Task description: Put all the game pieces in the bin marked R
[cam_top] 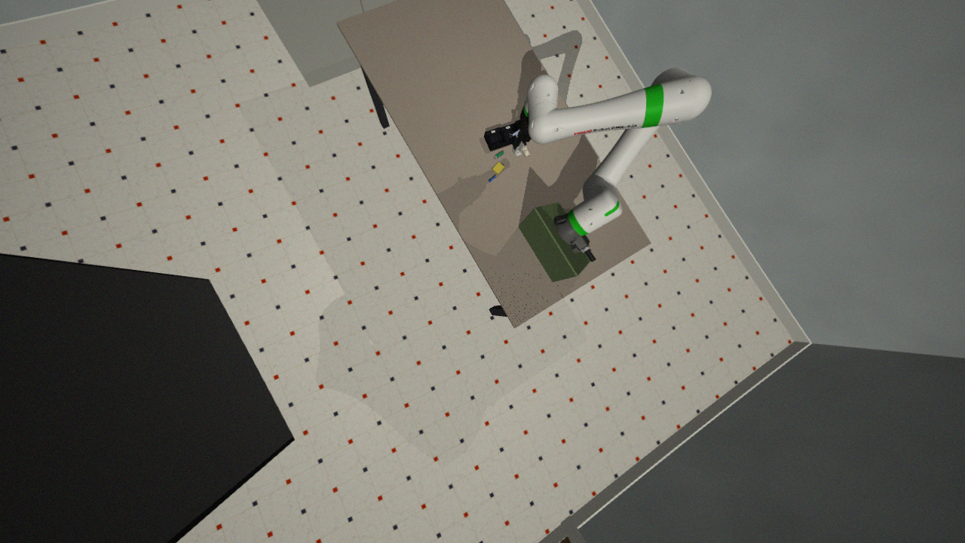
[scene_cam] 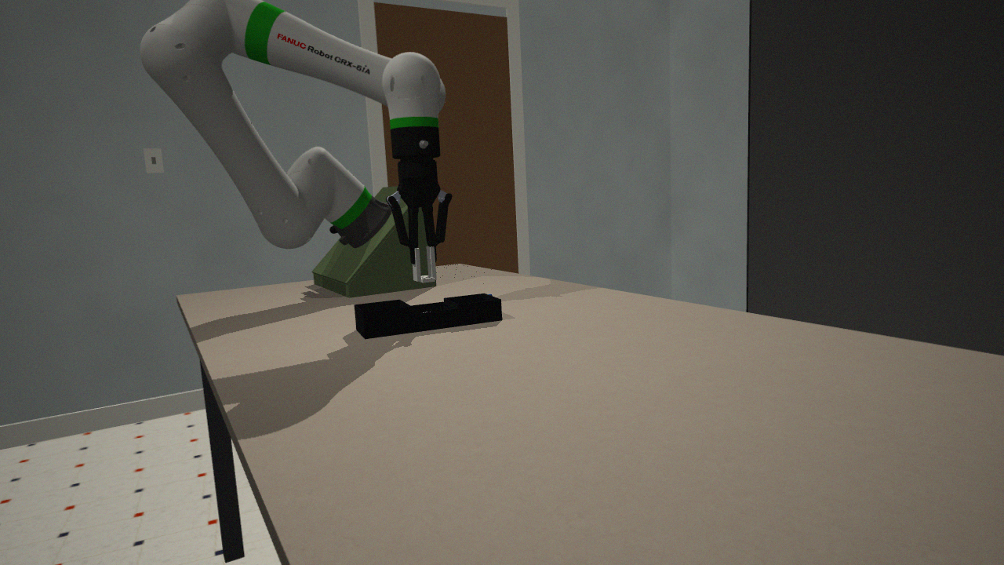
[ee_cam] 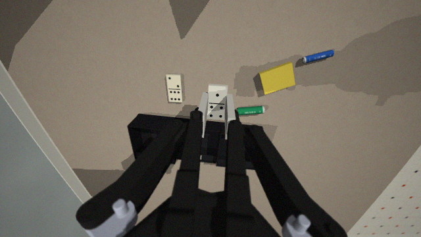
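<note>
Dominoes are the game pieces here, and two show in the wrist view. Left of centre, one domino (ee_cam: 173, 88) lies flat on the tan table (ee_cam: 82, 66), apart from everything else. At the centre of the frame the gripper (ee_cam: 215, 112) has its jaws pinching a second domino (ee_cam: 216, 101) by its long edges; this held domino lies level between the pale fingertips, its spotted face toward the camera. Below the fingertips, in the lower middle of the frame, lies the black bin (ee_cam: 145, 131), its near part hidden behind the gripper's black links; no letter can be read on it. Just right of the fingertips a green battery (ee_cam: 250, 110) lies on the table. Farther to the upper right sits a yellow block (ee_cam: 277, 78), and beyond it, near the right edge, a blue battery (ee_cam: 318, 56) lies in shadow.

In the exterior view, the gripper hangs straight down left of centre, above the black bin's far side, with the held domino lifted off the table.
</note>
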`<action>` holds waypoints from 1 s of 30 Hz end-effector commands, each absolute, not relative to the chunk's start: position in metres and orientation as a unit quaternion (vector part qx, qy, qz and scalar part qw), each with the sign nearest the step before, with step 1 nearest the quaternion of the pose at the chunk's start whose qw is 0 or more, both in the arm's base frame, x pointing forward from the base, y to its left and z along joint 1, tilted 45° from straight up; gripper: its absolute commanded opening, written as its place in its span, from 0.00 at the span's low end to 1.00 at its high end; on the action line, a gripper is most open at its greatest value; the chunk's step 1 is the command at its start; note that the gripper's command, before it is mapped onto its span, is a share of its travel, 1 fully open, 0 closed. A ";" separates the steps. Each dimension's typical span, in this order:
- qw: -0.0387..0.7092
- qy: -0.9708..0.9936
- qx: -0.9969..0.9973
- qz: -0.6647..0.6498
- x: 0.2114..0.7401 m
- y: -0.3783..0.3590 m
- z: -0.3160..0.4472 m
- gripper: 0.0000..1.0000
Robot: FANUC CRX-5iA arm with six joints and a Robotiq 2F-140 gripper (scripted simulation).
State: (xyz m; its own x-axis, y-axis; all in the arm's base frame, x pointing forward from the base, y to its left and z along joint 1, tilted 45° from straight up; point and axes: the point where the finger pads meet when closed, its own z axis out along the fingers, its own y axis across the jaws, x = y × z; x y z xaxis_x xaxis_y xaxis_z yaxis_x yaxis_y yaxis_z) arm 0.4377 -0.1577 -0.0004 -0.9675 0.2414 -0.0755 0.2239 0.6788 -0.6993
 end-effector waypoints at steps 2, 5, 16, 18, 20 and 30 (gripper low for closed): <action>0.011 -0.916 -0.127 0.380 0.457 -0.167 0.006 0.13; 0.011 -0.916 -0.127 0.380 0.464 -0.170 0.009 0.13; -0.057 -0.880 -0.287 0.375 0.516 -0.196 0.025 0.13; -0.069 -0.870 -0.315 0.373 0.526 -0.201 0.028 0.13; -0.081 -0.860 -0.342 0.370 0.533 -0.204 0.031 0.13; -0.130 -0.804 -0.460 0.354 0.533 -0.204 0.031 0.13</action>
State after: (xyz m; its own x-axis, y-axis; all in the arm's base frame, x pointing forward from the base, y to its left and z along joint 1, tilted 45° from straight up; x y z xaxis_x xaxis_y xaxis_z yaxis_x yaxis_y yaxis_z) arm 0.5326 -0.2045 0.0305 -0.6450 0.6025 -0.4701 0.7552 0.4086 -0.5125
